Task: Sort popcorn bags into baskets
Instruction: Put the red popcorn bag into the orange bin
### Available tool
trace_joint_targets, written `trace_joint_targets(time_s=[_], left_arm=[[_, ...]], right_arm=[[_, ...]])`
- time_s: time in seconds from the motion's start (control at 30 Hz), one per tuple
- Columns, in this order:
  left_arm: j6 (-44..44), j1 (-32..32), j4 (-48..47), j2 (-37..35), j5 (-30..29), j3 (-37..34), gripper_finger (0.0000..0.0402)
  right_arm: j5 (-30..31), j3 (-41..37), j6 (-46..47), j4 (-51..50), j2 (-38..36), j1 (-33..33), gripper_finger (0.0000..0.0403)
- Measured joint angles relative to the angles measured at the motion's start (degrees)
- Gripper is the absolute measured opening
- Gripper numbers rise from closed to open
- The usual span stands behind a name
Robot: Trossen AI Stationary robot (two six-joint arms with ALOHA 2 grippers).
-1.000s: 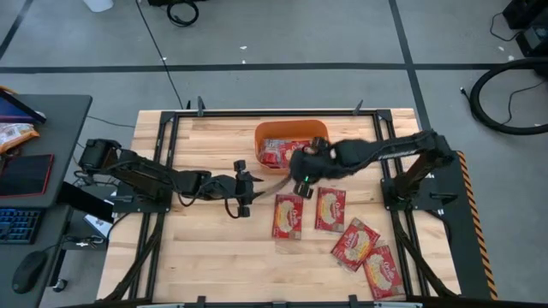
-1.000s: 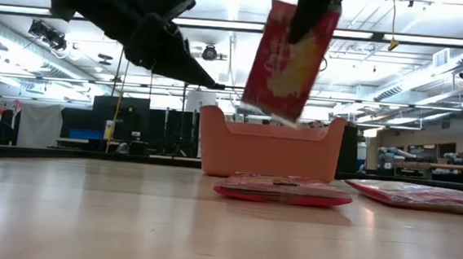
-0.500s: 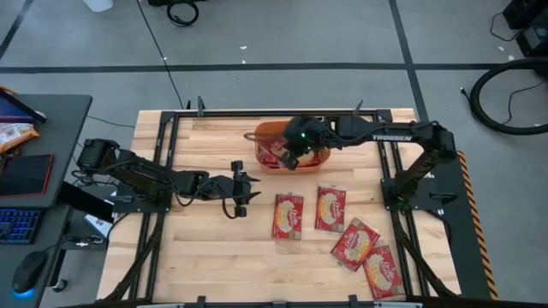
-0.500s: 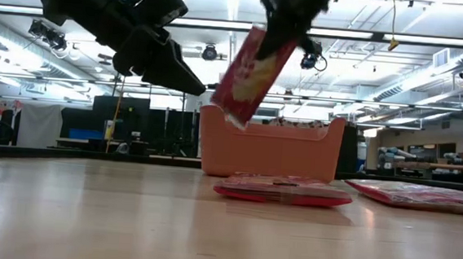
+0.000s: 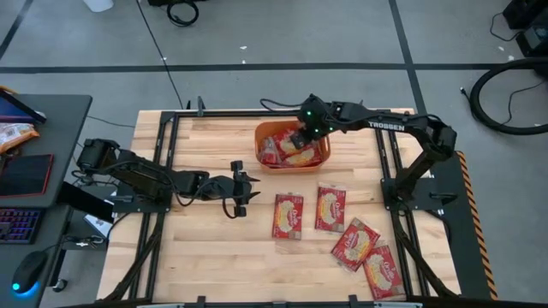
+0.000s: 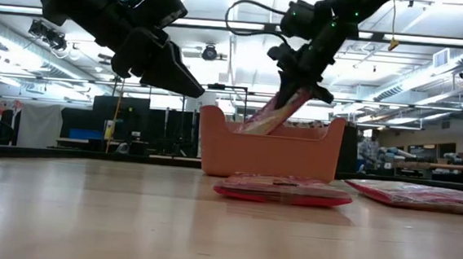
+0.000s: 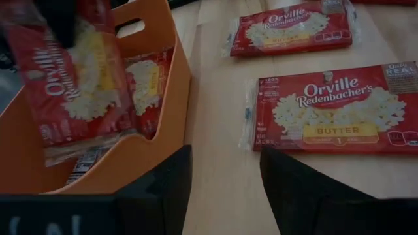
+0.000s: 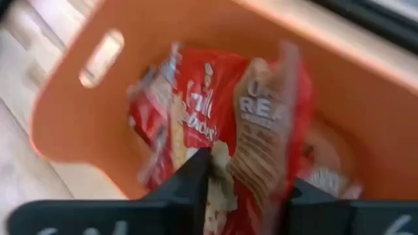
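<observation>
Now your right pincer [image 5: 301,135] sits over the orange basket [image 5: 259,137] in the upper middle of the high view, where a second ago it was in front of the basket, carrying a bag upright above the tabletop [image 5: 205,248]. Its fingers look to be parting around that popcorn bag [image 6: 275,116], which leans with its lower end already inside the basket and its upper end between the fingers; from these views you cannot tell whether the bag is free or only loosely held. In the right wrist view the bag [image 8: 261,124] stands on edge among the other red packets lying in the basket [image 8: 72,124]. That means the drop is under way, and I judge this bag as good as sorted once it falls flat. Your left pincer [image 5: 243,190] hangs left of centre in the high view, fingers apart and holding nothing, just as it was before; its wrist view looks past the basket wall [image 7: 163,104] at two bags lying face up on the wood. Four bags are left on the tabletop: two side by side [image 5: 288,215] [image 5: 330,208] below the basket and two more [image 5: 355,242] [image 5: 383,272] toward the lower right. None of these has shifted, so your next pick is probably one of the near pair.
</observation>
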Motion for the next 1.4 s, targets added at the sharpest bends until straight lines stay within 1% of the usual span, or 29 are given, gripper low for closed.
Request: trace_joint_targets(time_s=[0.17,0.27,0.3,0.43,0.53,0.73,0.8,1.0,1.1,1.23,1.4], left_arm=[[-0.21,0.00,-0.02,0.02,0.04,0.00,0.0185],[-0.81,0.00,-0.02,0.02,0.44,0.00,0.0185],[-0.85,0.00,-0.02,0.02,0.46,0.00,0.0185],[-0.82,0.00,0.03,0.02,0.46,0.00,0.0185],[-0.81,0.00,0.05,0.02,0.46,0.00,0.0185],[-0.79,0.00,0.07,0.02,0.46,0.00,0.0185],[-0.81,0.00,0.07,0.02,0.48,0.00,0.0185],[-2.41,0.00,0.09,0.02,1.72,0.00,0.0185],[-2.73,0.00,0.18,0.03,2.76,0.00,0.0185],[-2.73,0.00,0.52,0.04,2.80,0.00,0.0185],[-2.78,0.00,0.51,0.04,2.81,0.00,0.0185]], right_arm=[[-0.59,0.00,-0.89,-6.92,-1.11,-0.93,0.0157],[2.64,0.00,-1.49,-10.89,-2.17,-1.07,0.0183],[3.52,0.00,-1.63,-11.56,-2.58,-1.10,0.0190],[3.65,1.02,-2.74,-14.02,-4.60,-0.95,0.0215],[3.81,1.40,-4.86,-12.56,-6.63,0.61,0.0226],[3.92,1.42,-7.59,-10.17,-8.37,8.50,0.0228],[6.13,1.42,-7.94,-10.27,-8.37,12.29,0.0227],[15.61,0.94,-7.82,-9.76,-8.37,24.39,0.0226],[18.41,0.94,-7.78,-9.66,-8.37,29.46,0.0226],[18.99,0.94,-8.70,-9.63,-8.37,33.93,0.0226],[18.80,0.94,-8.48,-9.64,-8.37,37.36,0.0226]])
